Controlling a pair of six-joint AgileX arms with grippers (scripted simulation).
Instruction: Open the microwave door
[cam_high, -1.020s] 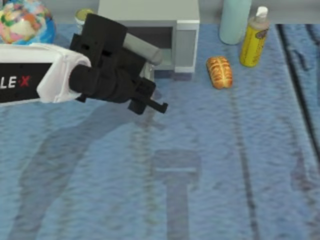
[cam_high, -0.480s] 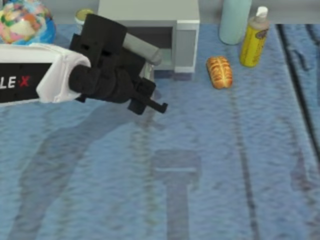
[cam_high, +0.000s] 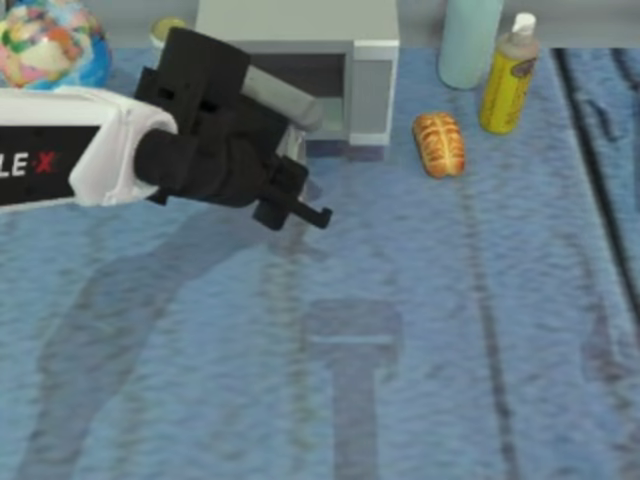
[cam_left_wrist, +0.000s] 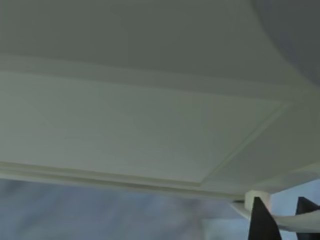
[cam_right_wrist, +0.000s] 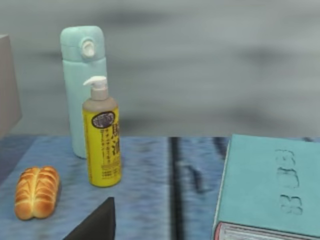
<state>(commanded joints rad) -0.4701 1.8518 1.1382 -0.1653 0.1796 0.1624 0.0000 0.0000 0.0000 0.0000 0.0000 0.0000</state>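
Note:
The light-grey microwave (cam_high: 300, 20) stands at the back of the table, its control strip (cam_high: 372, 95) on the right. The microwave door (cam_high: 285, 98) is swung partly outward from its left hinge, showing the dark cavity behind it. My left gripper (cam_high: 305, 205) reaches in from the left, just in front of the door's free edge. The left wrist view is filled by the door's pale panel (cam_left_wrist: 140, 130). There, my left gripper (cam_left_wrist: 282, 220) is shut on the door's white handle (cam_left_wrist: 300, 222). My right arm is outside the top view; a dark part of my right gripper (cam_right_wrist: 97, 225) shows.
A colourful ball (cam_high: 50, 45) and a small jar (cam_high: 168, 30) sit left of the microwave. To its right are a bread roll (cam_high: 440, 143), a yellow pump bottle (cam_high: 508, 85) and a teal flask (cam_high: 470, 40). A teal book (cam_right_wrist: 270, 185) lies near the right gripper.
My left arm has shifted slightly to the left, keeping hold of the handle, and the door has swung out a little more.

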